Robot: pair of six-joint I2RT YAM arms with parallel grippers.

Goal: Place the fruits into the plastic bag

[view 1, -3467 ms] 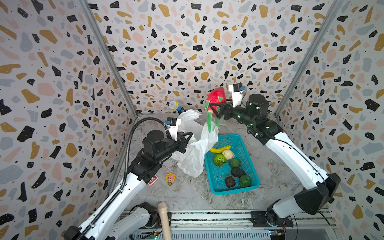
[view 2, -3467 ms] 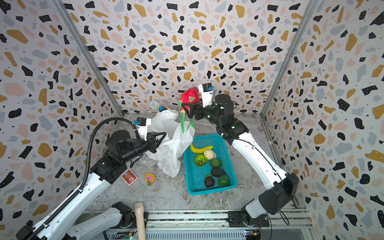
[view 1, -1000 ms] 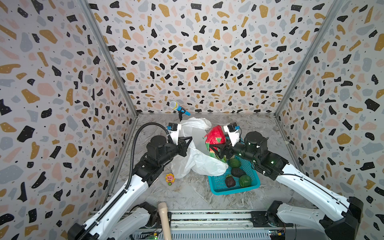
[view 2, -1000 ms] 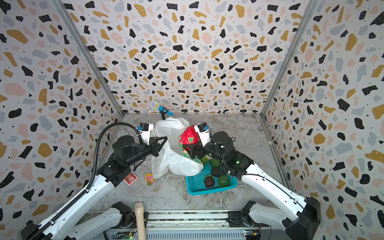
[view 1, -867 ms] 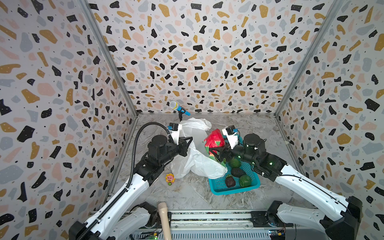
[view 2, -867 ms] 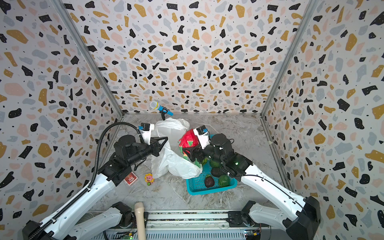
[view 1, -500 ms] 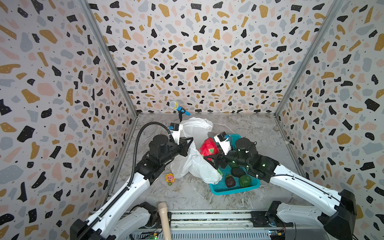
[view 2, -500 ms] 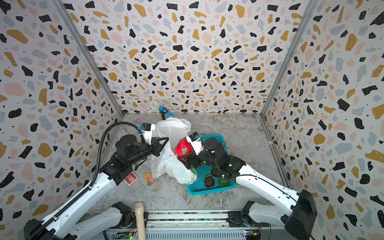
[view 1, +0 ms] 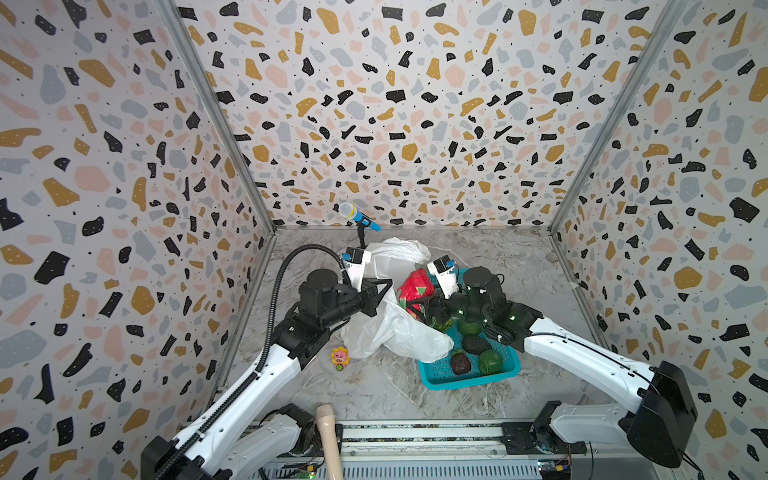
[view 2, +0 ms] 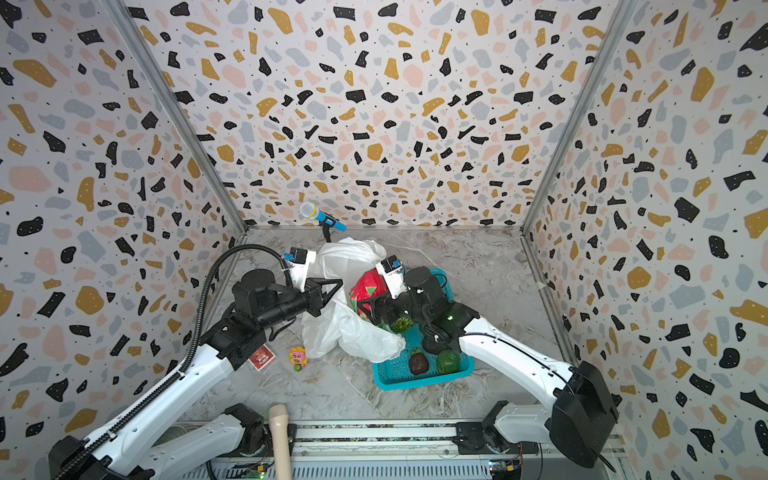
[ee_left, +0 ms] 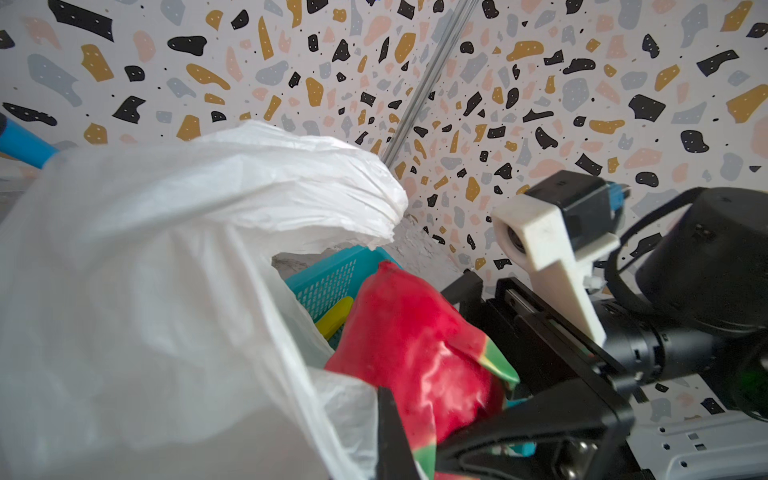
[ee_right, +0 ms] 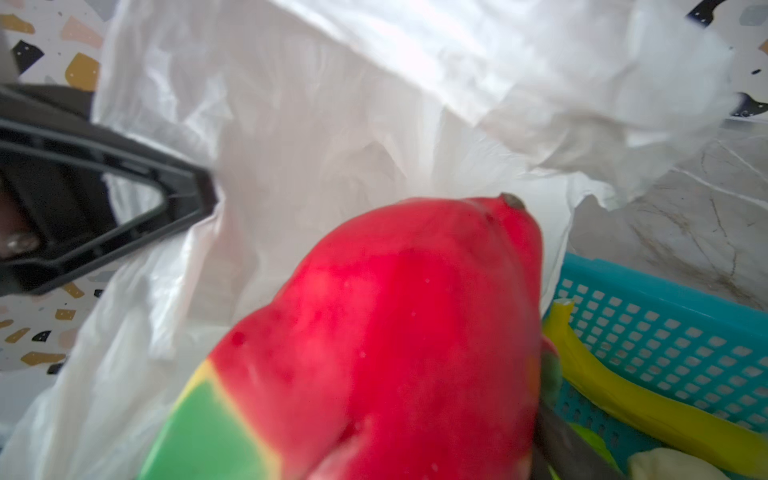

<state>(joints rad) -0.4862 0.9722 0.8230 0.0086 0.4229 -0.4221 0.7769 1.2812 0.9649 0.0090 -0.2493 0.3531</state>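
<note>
My left gripper [view 1: 384, 286] is shut on the rim of the white plastic bag [view 1: 395, 328], holding its mouth up; both top views show it, and the bag [view 2: 353, 328] droops over the basket's near-left corner. At the bag's mouth, my right gripper [view 1: 419, 305] is shut on the red-pink dragon fruit [view 1: 415, 284]. The right wrist view is filled by the dragon fruit [ee_right: 395, 332], which hides the jaws, with the bag [ee_right: 332, 124] behind it. A yellow banana [ee_right: 644, 403] and several green and dark fruits [view 1: 476, 344] lie in the teal basket [view 1: 469, 380].
A blue microphone [view 1: 357, 216] on a stand is behind the bag at the back wall. A small sunflower-face toy [view 1: 340, 358] and a red card [view 2: 262, 356] lie on the floor to the bag's left. A beige handle [view 1: 328, 436] sticks up at the front rail.
My right gripper has brought the dragon fruit down from high above the basket and leftward to the bag's mouth. The left gripper kept its hold, and the bag sagged lower over the basket.
</note>
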